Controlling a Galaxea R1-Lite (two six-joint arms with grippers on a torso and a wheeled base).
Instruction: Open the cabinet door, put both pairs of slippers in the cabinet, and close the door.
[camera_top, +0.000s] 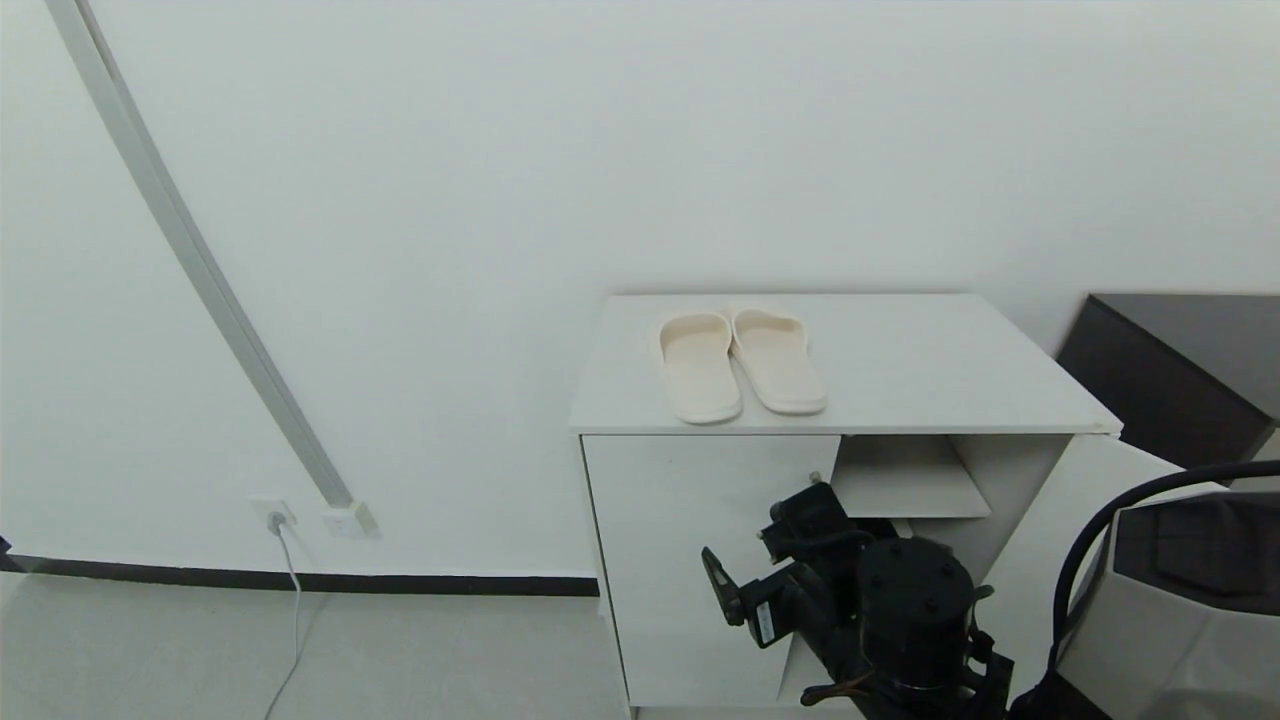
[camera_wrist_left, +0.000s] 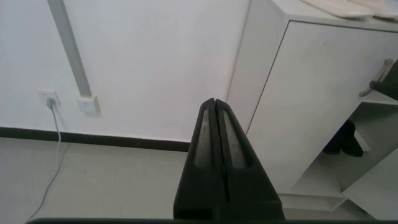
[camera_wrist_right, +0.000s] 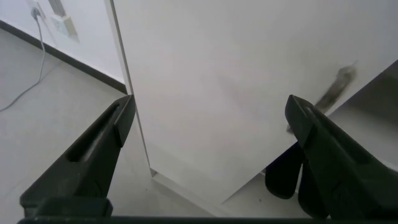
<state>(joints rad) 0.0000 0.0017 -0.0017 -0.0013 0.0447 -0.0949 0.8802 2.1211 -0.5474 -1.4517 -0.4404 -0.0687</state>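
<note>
Our right tool (camera_wrist_right: 209, 102) hangs spread apart before the shut left door (camera_top: 700, 560) of the cabinet (camera_top: 920, 370), left tool (camera_wrist_left: 214, 109) closed on nothing, since the pale slippers (camera_top: 742, 365) on top, we judge, must go inside next.

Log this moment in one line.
right door open | left door shut | beige slippers on cabinet top | right gripper open, facing left door | left gripper shut, empty
</note>
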